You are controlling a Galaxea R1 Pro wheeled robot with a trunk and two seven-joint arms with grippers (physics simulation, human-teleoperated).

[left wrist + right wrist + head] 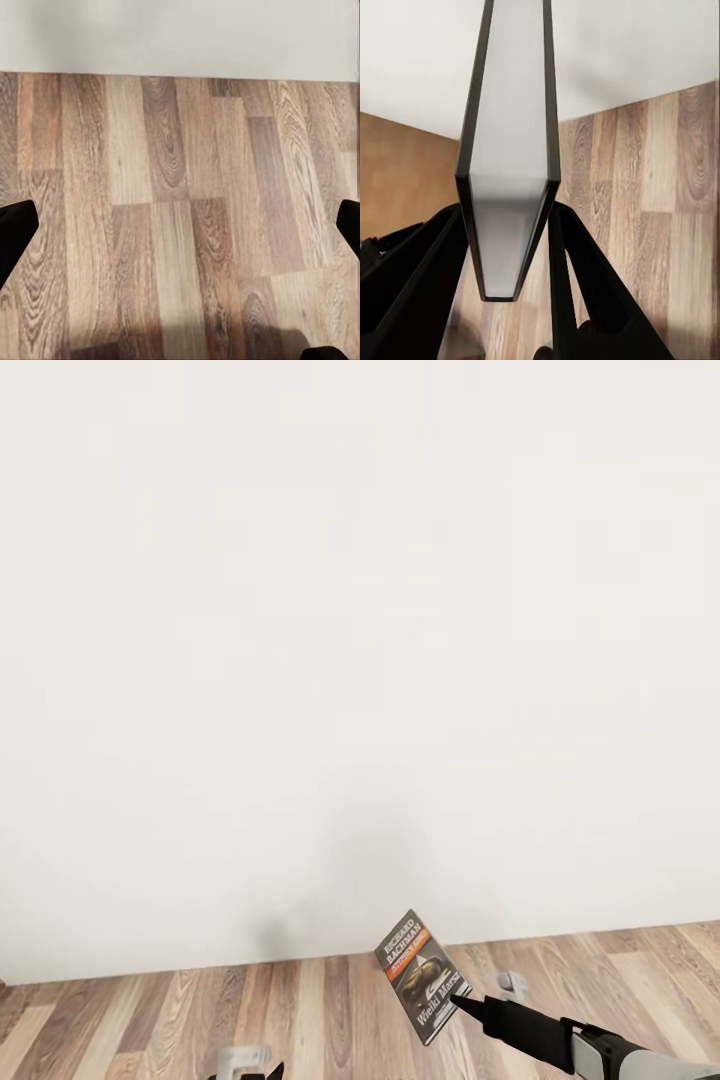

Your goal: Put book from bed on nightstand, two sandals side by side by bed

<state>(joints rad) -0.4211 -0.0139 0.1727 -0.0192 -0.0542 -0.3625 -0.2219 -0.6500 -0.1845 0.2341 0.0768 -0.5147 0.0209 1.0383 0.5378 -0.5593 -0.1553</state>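
Observation:
The book [420, 973], a thin paperback with a dark cover, white author name and an orange strip, hangs in the air low in the head view, in front of a white wall. My right gripper [462, 1000] is shut on its lower corner. In the right wrist view the book [510, 150] shows edge-on, pale pages between dark covers, pinched between the two black fingers [424, 285]. My left gripper [180, 232] is open over bare plank floor, its black fingertips [15, 232] at the picture's two sides with nothing between them.
A plain white wall [360, 660] stands close ahead and meets the wood-plank floor [150, 1020] along a low line. A brown wooden surface [397, 180] shows beside the book in the right wrist view. A pale grey part of the robot [245, 1057] sits at the bottom edge.

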